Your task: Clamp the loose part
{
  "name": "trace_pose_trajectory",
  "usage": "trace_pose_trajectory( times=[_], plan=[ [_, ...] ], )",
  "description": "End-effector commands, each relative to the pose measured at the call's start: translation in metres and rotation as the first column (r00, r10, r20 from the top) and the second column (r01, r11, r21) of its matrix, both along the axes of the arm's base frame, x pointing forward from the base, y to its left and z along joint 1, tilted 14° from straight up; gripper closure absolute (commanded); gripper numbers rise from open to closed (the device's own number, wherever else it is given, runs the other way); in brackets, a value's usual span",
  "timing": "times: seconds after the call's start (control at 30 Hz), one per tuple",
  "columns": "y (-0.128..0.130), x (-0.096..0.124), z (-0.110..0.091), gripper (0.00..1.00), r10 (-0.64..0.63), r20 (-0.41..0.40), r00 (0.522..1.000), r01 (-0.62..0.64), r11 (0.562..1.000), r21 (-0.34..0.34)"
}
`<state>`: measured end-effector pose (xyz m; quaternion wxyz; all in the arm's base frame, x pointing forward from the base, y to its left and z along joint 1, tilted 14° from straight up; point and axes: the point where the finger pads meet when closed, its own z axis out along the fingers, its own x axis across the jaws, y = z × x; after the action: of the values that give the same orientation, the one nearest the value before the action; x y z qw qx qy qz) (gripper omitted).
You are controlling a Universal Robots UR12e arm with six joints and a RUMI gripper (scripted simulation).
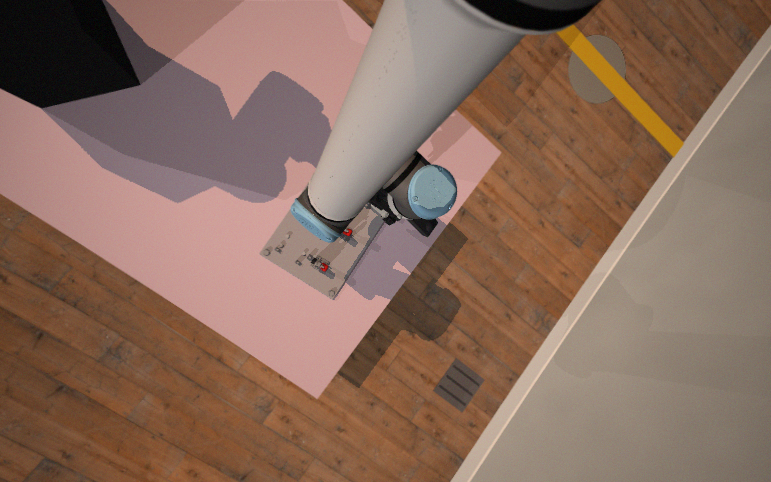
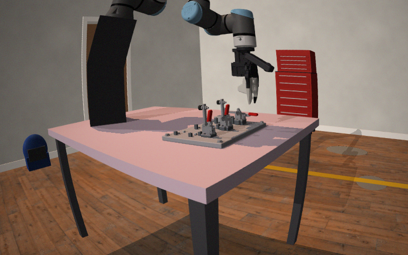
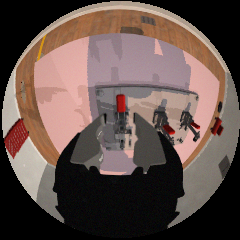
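The grey fixture plate (image 2: 196,141) (image 1: 295,272) (image 3: 145,97) lies on the pink table (image 2: 129,155) near its far right corner. It carries three toggle clamps. The near clamp (image 2: 209,116) and the middle clamp (image 2: 226,109) have their red handles upright. The far clamp's red handle (image 2: 252,114) (image 3: 120,102) lies flat, pointing off the plate. My gripper (image 2: 252,96) (image 3: 119,113) hangs well above that far clamp, open and empty. The part under the far clamp is too small to make out. In the overhead view the arm hides the gripper.
The arm's black base column (image 2: 107,72) stands at the table's back left. A red tool chest (image 2: 296,83) stands by the wall behind the table. A blue welding helmet (image 2: 35,152) lies on the floor at the left. The table's right edge is close to the fixture.
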<state>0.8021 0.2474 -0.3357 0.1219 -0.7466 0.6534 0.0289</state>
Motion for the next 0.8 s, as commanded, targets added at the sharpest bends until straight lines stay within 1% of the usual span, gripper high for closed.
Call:
trace_pose_trajectory(
  times=[0.0, 0.4, 0.6, 0.67, 0.77],
  plan=[
    [-0.001, 0.001, 0.002, 0.72, -0.001, 0.001, 1.000, 0.001, 1.000, 0.001],
    [-0.002, -0.001, 0.005, 0.72, -0.001, -0.001, 1.000, 0.001, 1.000, 0.001],
    [-0.006, -0.002, 0.016, 0.72, -0.002, -0.001, 1.000, 0.002, 1.000, 0.001],
    [-0.006, -0.002, 0.016, 0.72, -0.002, -0.001, 1.000, 0.002, 1.000, 0.001],
    [-0.008, -0.003, 0.025, 0.72, -0.002, -0.001, 1.000, 0.002, 1.000, 0.001]
  ],
)
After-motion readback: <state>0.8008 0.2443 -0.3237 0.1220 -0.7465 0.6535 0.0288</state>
